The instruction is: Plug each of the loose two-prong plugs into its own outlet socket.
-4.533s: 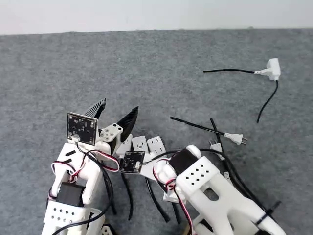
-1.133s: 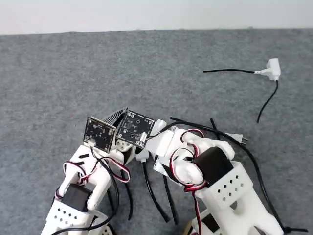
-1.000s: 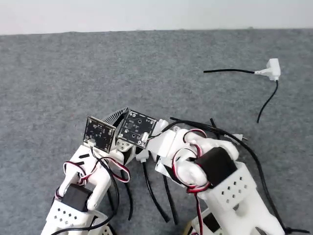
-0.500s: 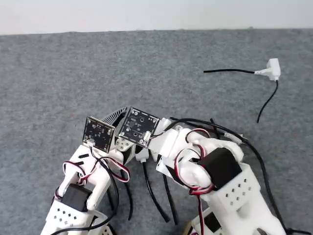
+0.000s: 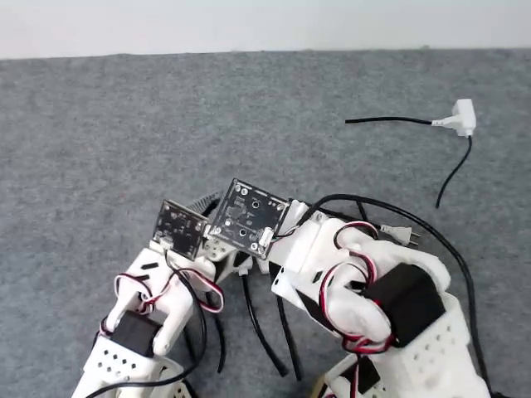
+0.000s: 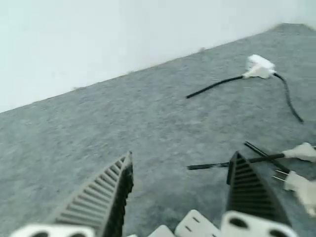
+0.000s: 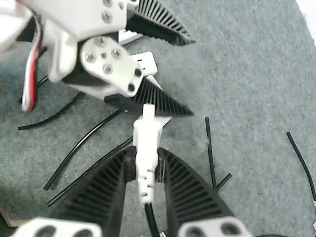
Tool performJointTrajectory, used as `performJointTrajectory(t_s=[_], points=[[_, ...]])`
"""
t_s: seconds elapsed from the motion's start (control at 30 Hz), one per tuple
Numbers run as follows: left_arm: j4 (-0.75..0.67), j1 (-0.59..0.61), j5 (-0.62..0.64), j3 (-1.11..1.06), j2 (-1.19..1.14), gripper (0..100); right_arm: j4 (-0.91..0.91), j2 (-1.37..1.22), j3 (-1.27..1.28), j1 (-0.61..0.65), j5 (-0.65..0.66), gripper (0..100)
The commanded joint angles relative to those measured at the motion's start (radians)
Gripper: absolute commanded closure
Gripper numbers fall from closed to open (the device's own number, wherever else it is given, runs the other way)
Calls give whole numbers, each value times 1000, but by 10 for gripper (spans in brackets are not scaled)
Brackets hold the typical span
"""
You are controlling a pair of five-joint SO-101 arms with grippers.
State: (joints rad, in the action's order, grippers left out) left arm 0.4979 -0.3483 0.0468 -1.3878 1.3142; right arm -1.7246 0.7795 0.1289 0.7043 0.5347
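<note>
We see the right end effector (image 7: 145, 154) clamped on a white two-prong plug with a black cord (image 7: 146, 132), just beside the left end effector (image 6: 180, 168). Its ribbed black fingers stand spread apart, with white outlet sockets (image 6: 193, 223) between them on the grey carpeted surface (image 5: 249, 116).

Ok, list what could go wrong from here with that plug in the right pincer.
1. The left pincer is open and one of its fingers lies between the held plug and the outlet socket; the prongs may hit it.
2. The right pincer grips the plug's slim body only, so a push could twist it.
3. Black cables run beneath both arms and may snag.
</note>
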Motion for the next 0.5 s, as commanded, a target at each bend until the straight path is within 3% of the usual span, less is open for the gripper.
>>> performJointTrajectory(t_s=[0.0, 0.2, 0.37, 0.47], points=[[-17, 77, -3, 68, 8, 695, 16, 27, 32, 7, -11, 991], [23, 149, 9, 116, 12, 695, 36, 28, 89, 5, -11, 991], [195, 44, 49, 208, 14, 695, 77, 19, 107, 4, -11, 991], [213, -8, 49, 206, 14, 695, 97, 19, 104, 4, -11, 991]])
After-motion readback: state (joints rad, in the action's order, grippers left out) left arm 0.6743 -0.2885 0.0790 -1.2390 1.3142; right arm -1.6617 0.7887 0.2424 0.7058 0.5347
